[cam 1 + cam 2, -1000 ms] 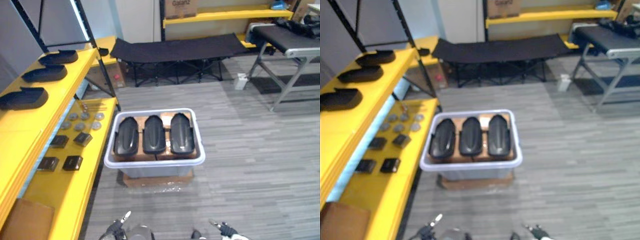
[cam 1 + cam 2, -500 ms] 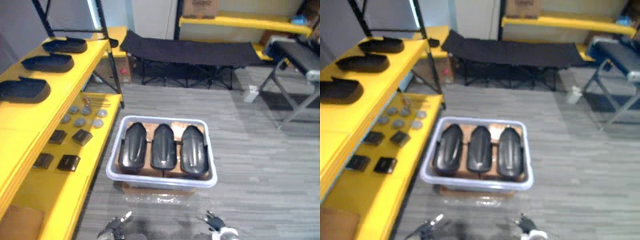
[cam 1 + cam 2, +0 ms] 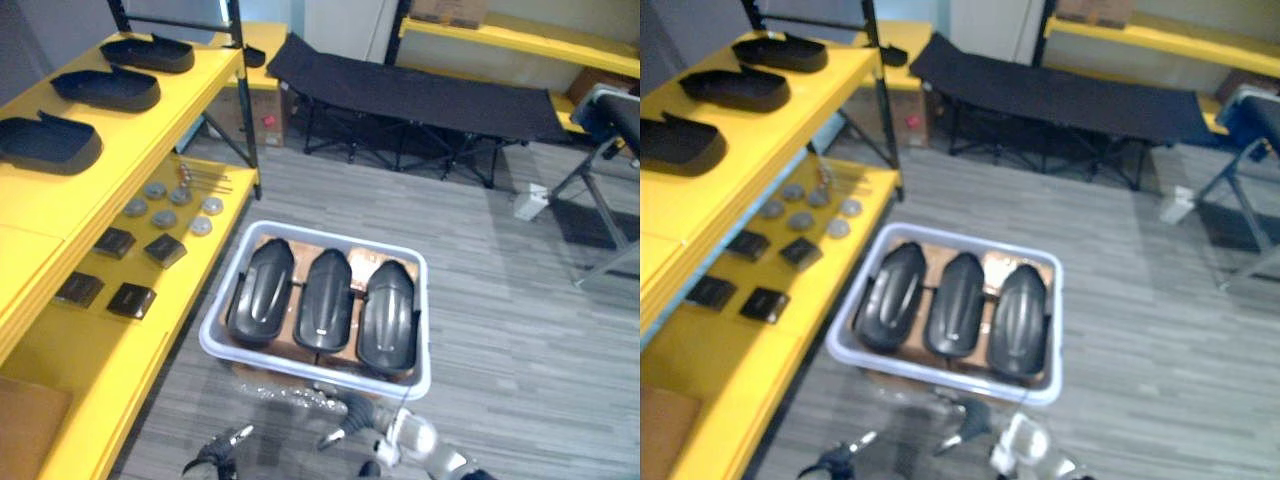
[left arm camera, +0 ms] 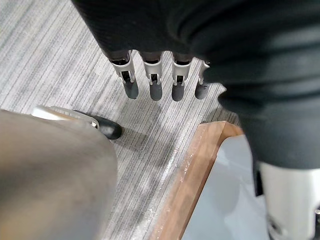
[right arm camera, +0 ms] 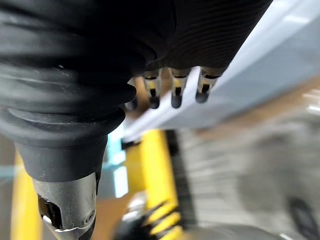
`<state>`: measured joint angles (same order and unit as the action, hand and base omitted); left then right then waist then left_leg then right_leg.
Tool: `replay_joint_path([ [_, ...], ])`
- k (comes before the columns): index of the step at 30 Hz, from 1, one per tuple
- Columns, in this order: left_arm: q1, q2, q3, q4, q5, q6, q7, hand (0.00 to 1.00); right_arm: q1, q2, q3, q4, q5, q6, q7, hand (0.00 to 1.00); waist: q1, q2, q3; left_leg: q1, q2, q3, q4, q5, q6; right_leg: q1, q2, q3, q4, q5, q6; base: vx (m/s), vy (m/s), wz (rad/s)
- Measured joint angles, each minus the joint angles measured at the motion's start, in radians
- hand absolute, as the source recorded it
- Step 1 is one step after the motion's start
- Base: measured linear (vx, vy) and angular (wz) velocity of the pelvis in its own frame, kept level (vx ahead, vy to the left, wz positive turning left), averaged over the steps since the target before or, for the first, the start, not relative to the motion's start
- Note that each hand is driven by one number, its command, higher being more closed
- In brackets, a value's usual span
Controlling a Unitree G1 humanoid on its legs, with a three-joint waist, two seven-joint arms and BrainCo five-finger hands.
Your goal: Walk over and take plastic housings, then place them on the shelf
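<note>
Since a second ago the right hand (image 3: 362, 418) has risen toward the grey bin's (image 3: 312, 369) near rim, and the camera has closed in.

Left eye view: three black plastic housings (image 3: 324, 312) lie side by side in the bin, beside the yellow shelf (image 3: 60, 215). The left hand (image 3: 215, 452) hangs low.

Left wrist view: its fingers (image 4: 152, 82) hang straight over the floor, empty.

Right wrist view: its fingers (image 5: 176, 92) are relaxed before the bin's wall, holding nothing.

The walk looks nearly done, and the grasp comes next.

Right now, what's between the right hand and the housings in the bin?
Just the near rim of the bin. In the left eye view the right hand is outside it, and the housings lie inside.
</note>
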<state>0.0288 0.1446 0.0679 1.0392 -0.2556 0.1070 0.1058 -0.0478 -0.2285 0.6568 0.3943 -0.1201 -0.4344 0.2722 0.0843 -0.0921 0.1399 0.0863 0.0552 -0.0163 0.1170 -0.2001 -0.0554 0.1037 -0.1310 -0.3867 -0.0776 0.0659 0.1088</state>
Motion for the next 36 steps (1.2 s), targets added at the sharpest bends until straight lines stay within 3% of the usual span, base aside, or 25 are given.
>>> replay_joint_path([
  [4, 0.0, -0.001, 0.001, -0.002, 0.0, -0.009, 0.001, 0.0, -0.031, 0.051, -0.068, -0.246, 0.13, 0.009, -0.097, 0.0, 0.013, -0.004, -0.002, 0.0, -0.013, 0.001, 0.017, 0.0, 0.001, 0.004, -0.016, 0.004, 0.0, 0.018, -0.008, 0.01, 0.061, 0.01],
  [8, 0.014, 0.0, 0.013, -0.008, 0.002, -0.028, 0.001, 0.0, -0.079, 0.108, -0.307, -0.298, 0.166, 0.04, -0.322, 0.0, 0.013, 0.001, 0.001, 0.021, -0.028, 0.006, 0.032, 0.0, 0.001, 0.031, -0.029, 0.008, 0.0, 0.028, -0.007, -0.01, 0.052, -0.02],
  [10, 0.038, 0.0, 0.034, -0.013, 0.002, -0.044, 0.0, 0.0, -0.08, 0.11, -0.477, -0.295, 0.183, 0.065, -0.501, 0.0, 0.013, 0.002, 0.001, 0.036, -0.028, 0.027, 0.033, -0.002, 0.004, 0.037, -0.03, 0.018, 0.0, 0.028, -0.007, -0.02, 0.025, -0.21],
  [14, 0.082, -0.006, 0.036, -0.03, 0.034, -0.047, -0.004, 0.0, -0.079, 0.088, -0.724, -0.233, 0.292, 0.098, -0.687, 0.0, -0.004, 0.021, 0.011, 0.038, -0.029, 0.03, 0.033, -0.007, 0.012, 0.034, -0.027, 0.032, 0.0, 0.028, -0.007, -0.04, -0.004, -0.1],
  [19, 0.135, -0.016, 0.027, -0.039, 0.079, -0.07, -0.024, 0.0, -0.08, 0.019, -0.833, -0.059, 0.293, 0.205, -0.803, 0.0, -0.015, 0.054, 0.025, 0.0, -0.021, 0.031, 0.029, -0.008, 0.013, -0.004, -0.024, 0.035, 0.0, 0.03, -0.001, -0.1, -0.02, -0.04],
  [21, 0.137, -0.012, 0.027, -0.05, 0.079, -0.086, -0.036, 0.0, -0.099, -0.004, -0.835, 0.0, 0.291, 0.22, -0.842, 0.0, -0.013, 0.055, 0.035, -0.051, -0.016, 0.026, 0.03, -0.007, 0.012, -0.05, -0.019, 0.032, 0.0, 0.043, -0.005, -0.14, -0.042, 0.06],
  [25, 0.133, -0.002, 0.027, -0.082, 0.074, -0.127, -0.045, 0.0, -0.219, -0.028, -0.899, 0.113, 0.306, 0.249, -0.911, 0.0, 0.014, 0.036, 0.114, -0.126, -0.016, 0.022, 0.042, 0.015, 0.002, -0.118, -0.013, 0.033, 0.005, 0.062, -0.02, -0.13, -0.045, 0.04],
  [30, 0.128, 0.004, 0.026, -0.123, 0.055, -0.158, -0.052, 0.0, -0.313, -0.077, -0.941, 0.22, 0.35, 0.259, -0.934, 0.0, 0.037, 0.019, 0.184, -0.195, -0.015, -0.006, 0.069, 0.025, -0.004, -0.167, -0.013, 0.012, 0.022, 0.067, -0.027, -0.03, -0.021, 0.13],
  [33, 0.125, 0.008, 0.027, -0.153, 0.017, -0.162, -0.091, 0.0, -0.376, -0.104, -0.96, 0.258, 0.383, 0.277, -0.954, 0.0, 0.043, 0.013, 0.248, -0.223, -0.025, -0.03, 0.082, 0.031, -0.001, -0.179, -0.021, -0.001, 0.028, 0.067, -0.028, 0.02, 0.012, 0.2],
  [36, 0.117, 0.012, 0.026, -0.162, 0.017, -0.164, -0.11, 0.0, -0.424, -0.136, -0.96, 0.29, 0.387, 0.303, -0.954, 0.0, 0.053, 0.011, 0.27, -0.262, -0.034, -0.031, 0.112, 0.032, 0.0, -0.211, -0.03, -0.002, 0.04, 0.068, -0.028, 0.01, 0.032, 0.1],
])
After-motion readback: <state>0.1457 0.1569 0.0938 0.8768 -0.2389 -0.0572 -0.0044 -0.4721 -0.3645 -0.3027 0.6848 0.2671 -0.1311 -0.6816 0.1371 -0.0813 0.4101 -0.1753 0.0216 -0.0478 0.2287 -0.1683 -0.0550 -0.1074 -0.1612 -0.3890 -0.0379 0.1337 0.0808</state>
